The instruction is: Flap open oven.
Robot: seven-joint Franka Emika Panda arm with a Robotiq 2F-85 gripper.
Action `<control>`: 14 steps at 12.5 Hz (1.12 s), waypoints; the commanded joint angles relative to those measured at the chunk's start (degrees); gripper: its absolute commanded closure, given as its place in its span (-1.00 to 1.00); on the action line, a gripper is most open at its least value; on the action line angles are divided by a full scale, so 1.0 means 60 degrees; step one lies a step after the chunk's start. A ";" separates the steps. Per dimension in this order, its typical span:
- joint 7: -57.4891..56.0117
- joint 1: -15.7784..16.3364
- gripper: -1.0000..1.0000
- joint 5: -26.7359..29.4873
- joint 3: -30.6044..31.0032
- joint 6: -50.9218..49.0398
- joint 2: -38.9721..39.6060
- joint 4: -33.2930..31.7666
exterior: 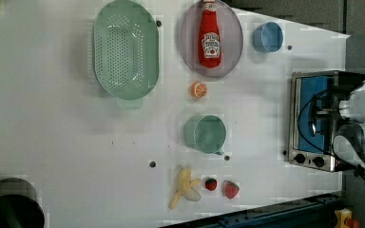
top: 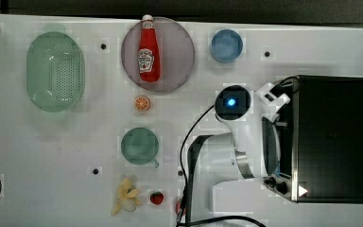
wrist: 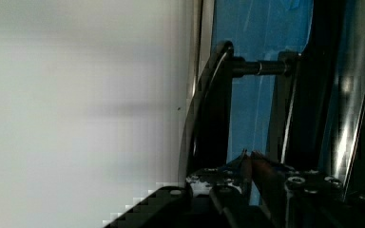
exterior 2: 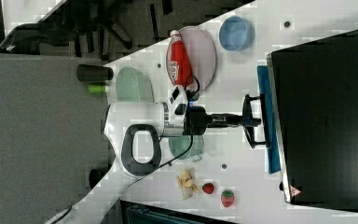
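The oven (top: 333,137) is a big black box at the top view's right, with a silver front frame and black knobs (exterior: 309,160). Its blue glass door (exterior 2: 264,93) stands upright against the front, and a dark bar handle (exterior 2: 248,105) sticks out from it. My gripper (exterior 2: 253,122) points steeply down from the white arm and is shut on the middle of that handle. In the wrist view the handle (wrist: 209,109) runs in front of the blue glass, with my gripper (wrist: 248,159) around it. From the left view the gripper (exterior: 321,116) sits in front of the door (exterior: 309,92).
On the white table lie a green colander (top: 55,71), a ketchup bottle (top: 149,49) on a purple plate (top: 179,52), a blue bowl (top: 227,45), an orange slice (top: 142,103), a green cup (top: 139,145), a banana (top: 126,194) and two strawberries (top: 157,197). The arm's cable (top: 189,137) trails beside the oven.
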 commanded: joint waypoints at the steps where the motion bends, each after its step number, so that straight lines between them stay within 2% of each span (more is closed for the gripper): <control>1: 0.1885 0.0585 0.65 -0.0752 0.0501 -0.0302 0.0539 -0.0029; 5: 0.3409 0.1026 0.65 -0.1706 0.0779 -0.0594 0.1355 0.0001; 7: 0.3788 0.1250 0.65 -0.1875 0.0892 -0.0587 0.1893 0.0041; 10: 0.4529 0.1597 0.65 -0.1892 0.1009 -0.0574 0.2730 0.0289; 14: 0.5678 0.1767 0.65 -0.1833 0.1028 -0.0404 0.3372 0.0778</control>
